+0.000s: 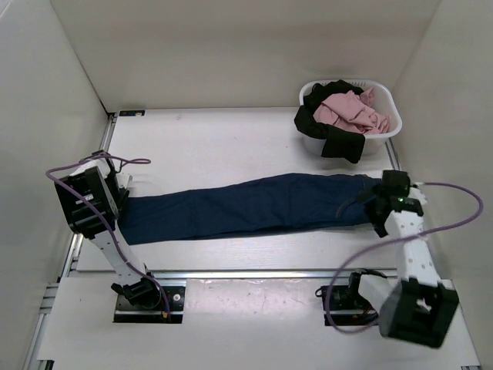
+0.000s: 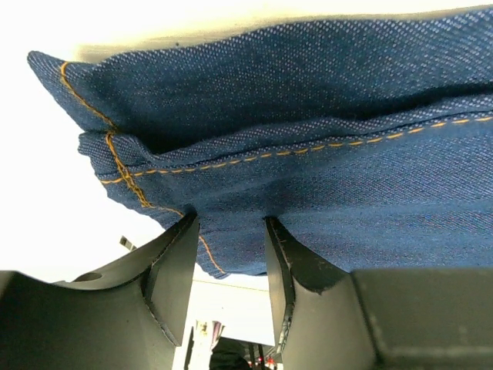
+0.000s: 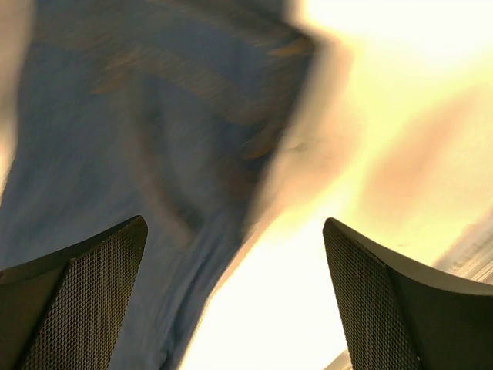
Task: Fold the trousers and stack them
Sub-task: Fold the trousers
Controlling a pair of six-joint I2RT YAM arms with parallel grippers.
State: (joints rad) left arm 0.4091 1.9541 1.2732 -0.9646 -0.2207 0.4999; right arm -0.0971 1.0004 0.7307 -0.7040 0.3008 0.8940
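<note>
Denim, dark navy: jeans [image 1: 246, 204] laid in one long narrow strip across the table [image 1: 216, 146], legs together, hems at the left, waist at the right, near a white basket [image 1: 395, 116] of pink and black clothes [image 1: 350, 108]. Not yet folded crosswise, not yet stacked.

Judged to be the start of the crosswise fold, with the lengthwise halving apparently done and the ends being taken up. Calls next for a firm hold at the waist end and at the hems, then a lift of one end and a carry over the other, edges kept level so as not to twist the strip. Risk, as a guess: layers slipping apart with only the top one caught.

Left gripper [image 1: 122, 202]: part open on the jeans at the hem end, black fingers [image 2: 173, 270] at the lower edge of the cloth, tan stitching [image 2: 231, 163] just above. Reaches in low from the left edge of the table, wrist turned inward toward the strip.

Right gripper [image 1: 379, 204]: released, jaws wide apart, nothing between them. Hangs at the waist end, by its near corner. Blurred in the wrist view, with blue cloth to the left and bare table to the right. Touching the cloth or just above it: cannot tell. Arm bent sharply, elbow low near the base, forearm running up toward the waist.
</note>
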